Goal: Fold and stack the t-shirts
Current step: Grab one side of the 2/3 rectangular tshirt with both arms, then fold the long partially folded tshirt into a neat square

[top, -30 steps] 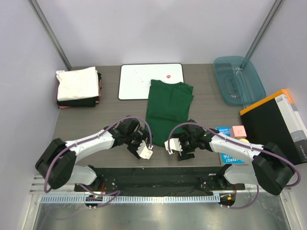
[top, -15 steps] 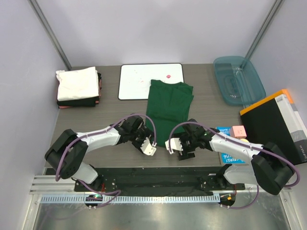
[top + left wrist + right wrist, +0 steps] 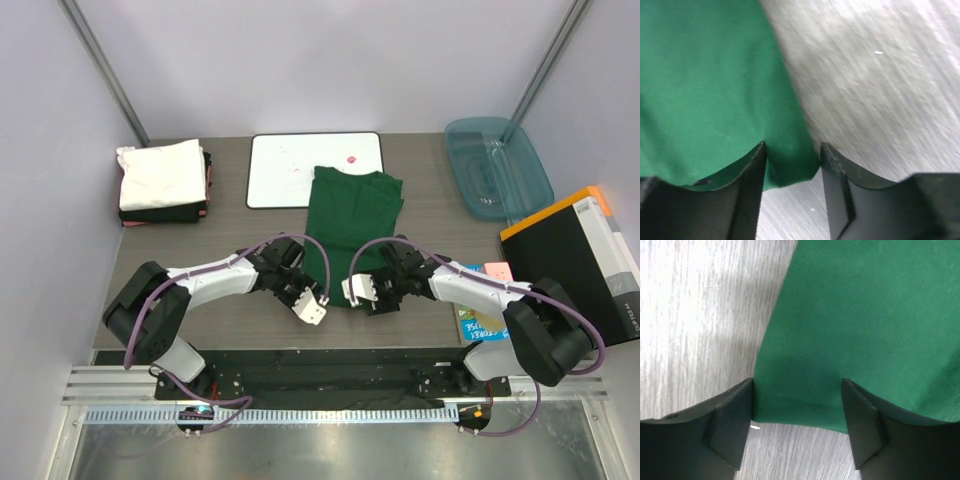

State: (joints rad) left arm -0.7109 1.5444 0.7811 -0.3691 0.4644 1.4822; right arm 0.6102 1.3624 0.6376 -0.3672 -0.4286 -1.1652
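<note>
The dark green t-shirt (image 3: 352,222) lies flat, folded lengthwise, mid-table, its far end overlapping the white board. My left gripper (image 3: 314,302) is at its near left corner. In the left wrist view the gripper (image 3: 792,162) is open with that green corner (image 3: 715,100) between the fingers. My right gripper (image 3: 362,295) is at the near hem. In the right wrist view it (image 3: 797,400) is open wide and straddles the hem of the green cloth (image 3: 865,315). Folded white and black shirts (image 3: 160,178) are stacked at the far left.
A white board with a black rim (image 3: 290,170) lies at the back. A teal tub (image 3: 497,165) stands at the back right. A black and orange box (image 3: 575,262), a blue booklet (image 3: 472,322) and a pink block (image 3: 497,271) lie at the right.
Both grippers have shifted slightly at the green shirt's near edge, the left to the right, the right toward the back. The shirt has not moved.
</note>
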